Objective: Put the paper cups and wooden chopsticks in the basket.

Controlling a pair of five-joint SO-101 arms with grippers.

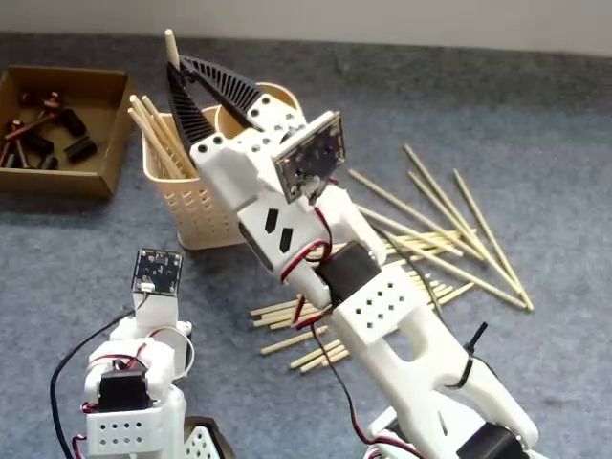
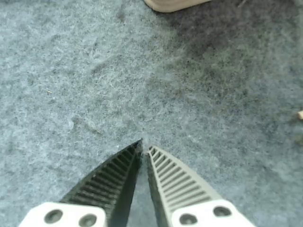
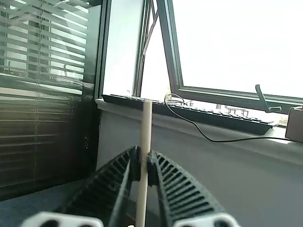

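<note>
Right gripper is raised above the basket, at its rear rim. Its black ribbed fingers are pressed onto one chopstick. The stick is pale, plain wood, round in section with a blunt end. It stands nearly upright and its top pokes out past the fingertips. In the right wrist view the same pinch shows: gripper is clamped on the chopstick, with the stick running straight up between the two fingers against the grey wall below a window.

Basket: cream plastic, slotted walls, upright on the grey carpet. A bundle of chopsticks leans inside it against the wall on the box side, with the ends fanning above the rim. A tan curved rim behind the gripper looks like a cup in the basket, but most of it is hidden.

Loose chopsticks lie scattered flat on the carpet beside the basket — some crossing each other, a few more under the right arm.

Left gripper is low over bare carpet, with fingers brought together tip to tip and nothing between them. One finger is black, the other pale.

Cardboard box with small dark parts sits right next to the basket, at the carpet's far corner.
</note>
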